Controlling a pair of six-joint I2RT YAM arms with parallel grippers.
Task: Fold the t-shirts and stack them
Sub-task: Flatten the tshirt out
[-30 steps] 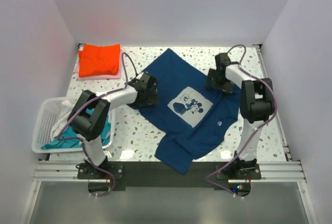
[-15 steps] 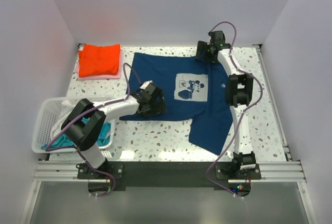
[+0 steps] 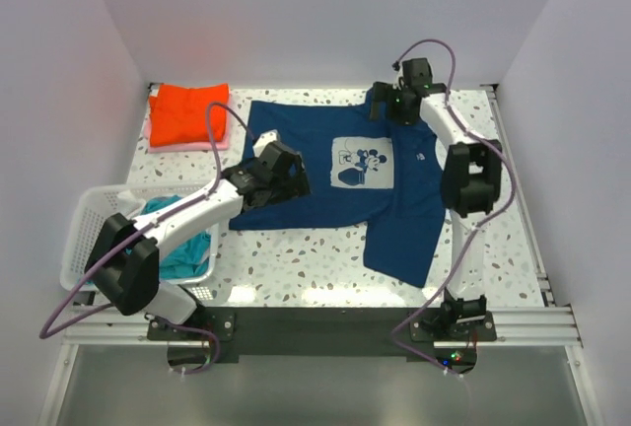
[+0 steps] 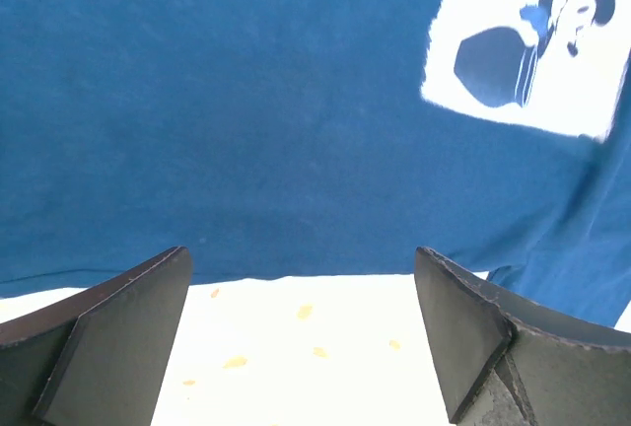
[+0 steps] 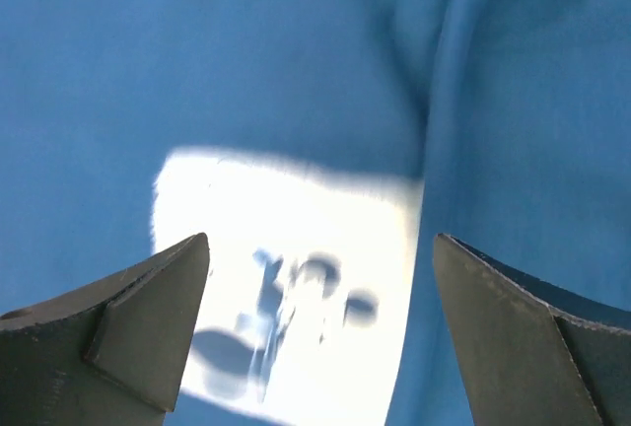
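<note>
Speckled, perhaps terrazzo tabletop [image 3: 296,260]; white walls [image 3: 325,12]

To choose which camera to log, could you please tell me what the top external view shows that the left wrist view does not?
Only the top view shows the orange-red t-shirt folded at the far left, the white basket holding teal cloth, and the right gripper at the navy t-shirt's far edge. Only the wrist view shows that shirt's hem and bare table between the open left gripper's fingers. Both show the pale print.
</note>
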